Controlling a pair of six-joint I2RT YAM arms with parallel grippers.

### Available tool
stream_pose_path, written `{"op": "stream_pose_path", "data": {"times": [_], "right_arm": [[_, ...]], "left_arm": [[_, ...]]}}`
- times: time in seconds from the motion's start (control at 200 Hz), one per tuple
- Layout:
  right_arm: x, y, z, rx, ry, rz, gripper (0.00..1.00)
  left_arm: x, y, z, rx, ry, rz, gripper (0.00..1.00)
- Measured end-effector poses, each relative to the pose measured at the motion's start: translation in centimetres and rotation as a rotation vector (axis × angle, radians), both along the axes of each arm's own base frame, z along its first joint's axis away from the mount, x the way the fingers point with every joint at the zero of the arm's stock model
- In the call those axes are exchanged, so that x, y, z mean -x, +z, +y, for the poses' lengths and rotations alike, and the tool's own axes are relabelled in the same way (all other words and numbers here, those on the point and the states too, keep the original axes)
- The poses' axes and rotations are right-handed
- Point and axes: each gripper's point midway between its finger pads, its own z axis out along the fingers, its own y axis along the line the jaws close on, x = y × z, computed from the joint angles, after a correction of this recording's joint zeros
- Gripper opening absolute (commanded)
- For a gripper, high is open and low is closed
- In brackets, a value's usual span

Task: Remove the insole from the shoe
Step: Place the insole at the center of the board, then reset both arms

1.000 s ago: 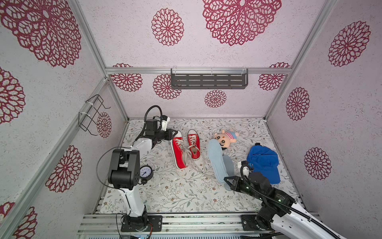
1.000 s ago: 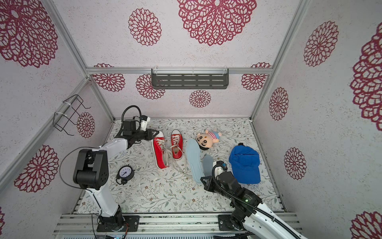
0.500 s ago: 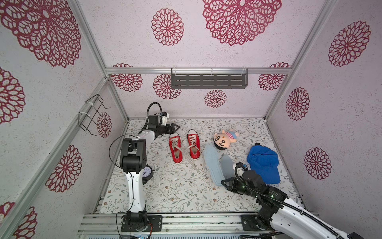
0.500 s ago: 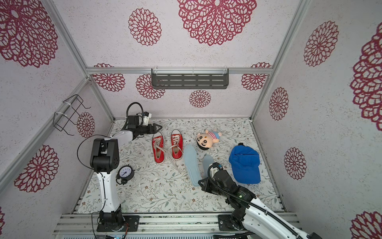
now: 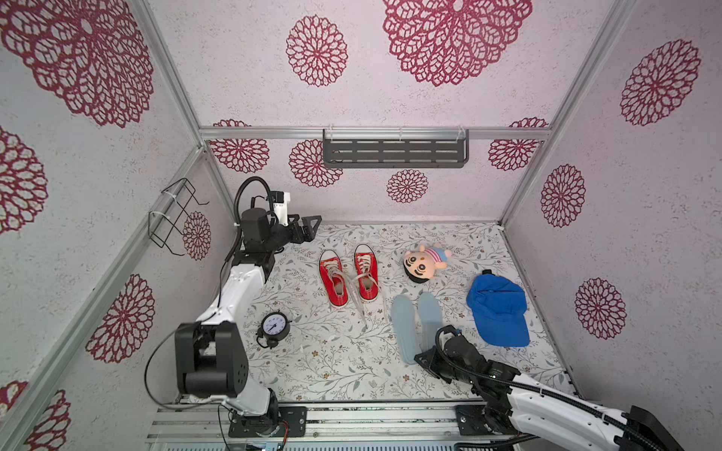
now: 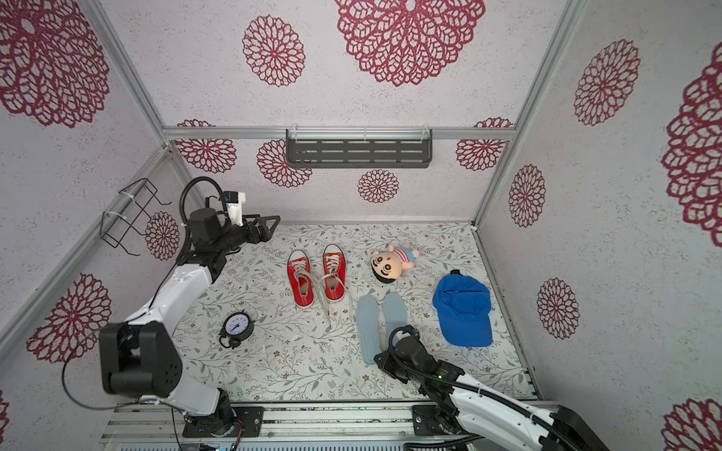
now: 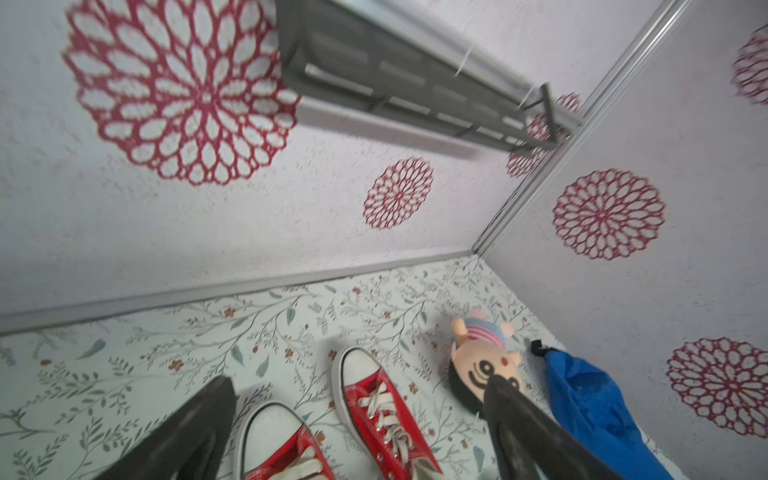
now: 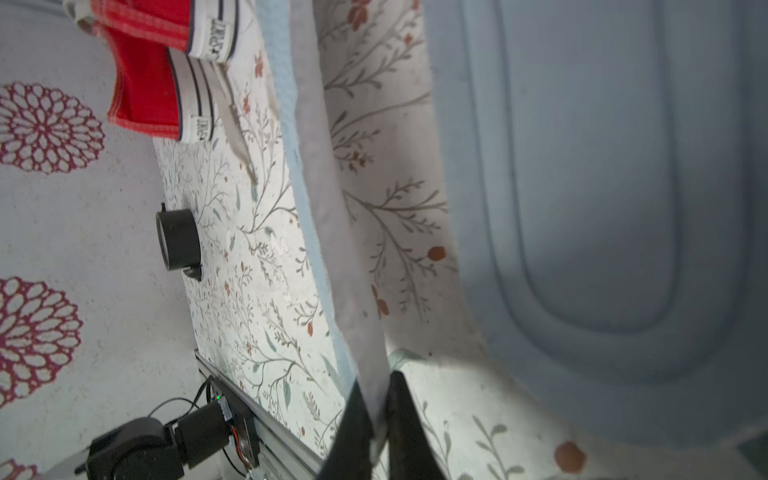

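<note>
Two red shoes [image 5: 333, 279] [image 5: 366, 275] stand side by side mid-floor, laces loose. Right of them two pale blue insoles [image 5: 402, 324] [image 5: 429, 312] lie flat on the floor in both top views. My right gripper [image 5: 418, 357] [image 8: 376, 378] sits low at the near end of the left insole [image 8: 332, 249], jaws shut on its thin edge; the other insole [image 8: 602, 208] lies close beside. My left gripper [image 5: 310, 226] [image 7: 360, 381] hangs open and empty near the back left corner, above and behind the shoes [image 7: 382, 411].
A black alarm clock [image 5: 274, 327] stands front left of the shoes. A doll [image 5: 424, 263] and a blue cap [image 5: 498, 308] lie to the right. A grey shelf [image 5: 394, 152] hangs on the back wall, a wire rack [image 5: 172, 214] on the left wall.
My left gripper let go of the left shoe, opened wide and drew back toward the corner; the shoe now stands flat. My right gripper lowered the insole beside the other one.
</note>
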Motion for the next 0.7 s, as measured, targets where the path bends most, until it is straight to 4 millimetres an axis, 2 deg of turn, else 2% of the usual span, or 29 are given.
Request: {"op": "stream_pose_path", "data": {"times": [0.045,0.105,0.19,0.335,0.49,0.595,0.701], "right_arm": [[-0.2,-0.2,-0.2,0.007,-0.018,0.001,0.51],[-0.4,0.2,-0.3,0.030,-0.019,-0.009,0.63],[-1.1,1.9,-0.1,0.051,-0.010,-0.044,0.73],[-2.2,5.5,-0.5,0.093,-0.004,-0.122,0.79],[-3.5,8.8,-1.8,0.239,0.017,-0.198,0.87],[-6.1,11.0,-3.4,0.358,0.015,-0.269,0.91],[-9.8,12.2,-6.7,0.479,-0.033,-0.349,0.98]], "left_arm": [[2.0,0.9,0.2,0.013,0.016,-0.028,0.97],[4.3,1.0,0.4,0.026,0.033,-0.040,0.97],[7.0,0.6,1.0,0.036,0.071,-0.038,0.98],[10.7,0.0,2.3,0.028,0.156,-0.020,1.00],[14.7,0.0,4.4,0.017,0.281,-0.035,0.97],[16.7,-1.7,6.6,0.014,0.415,-0.022,0.97],[17.7,-4.7,8.9,-0.002,0.546,0.006,0.97]]}}
